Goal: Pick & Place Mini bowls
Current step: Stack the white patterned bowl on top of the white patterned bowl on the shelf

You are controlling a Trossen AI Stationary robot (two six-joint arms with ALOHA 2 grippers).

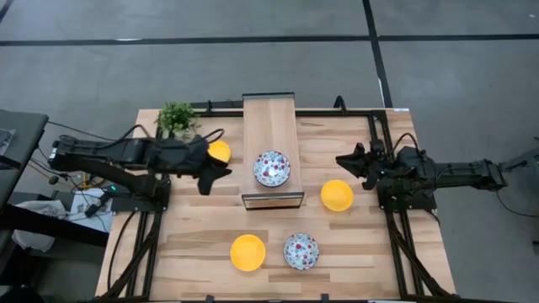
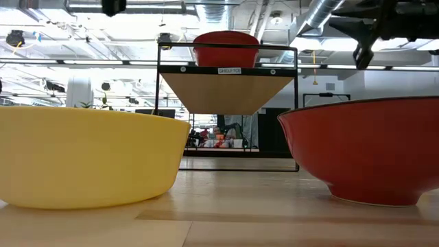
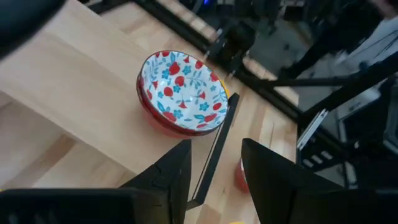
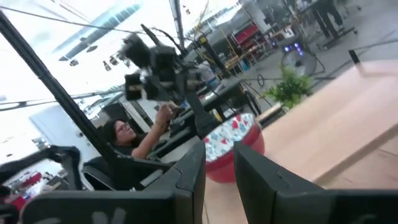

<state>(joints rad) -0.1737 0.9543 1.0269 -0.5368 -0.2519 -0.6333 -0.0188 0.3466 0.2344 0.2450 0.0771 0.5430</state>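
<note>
A floral mini bowl (image 1: 272, 168) stands on top of the wooden shelf (image 1: 271, 126) in the middle of the table; in the left wrist view this floral bowl (image 3: 181, 92) shows a second red rim under it. Yellow bowls rest on the table at the shelf's left (image 1: 220, 151), at its right (image 1: 337, 195) and near the front (image 1: 248, 252), where another floral bowl (image 1: 301, 251) stands beside the last one. My left gripper (image 1: 215, 175) hovers open left of the shelf, empty (image 3: 217, 168). My right gripper (image 1: 349, 166) is open and empty to the shelf's right (image 4: 221, 165).
A small green potted plant (image 1: 177, 118) stands at the far left corner, behind my left arm. Black frame rails run along the table's edges (image 1: 379, 135). Bare wood lies between the shelf and the front bowls (image 1: 202, 223). A person sits beyond the table (image 4: 127, 140).
</note>
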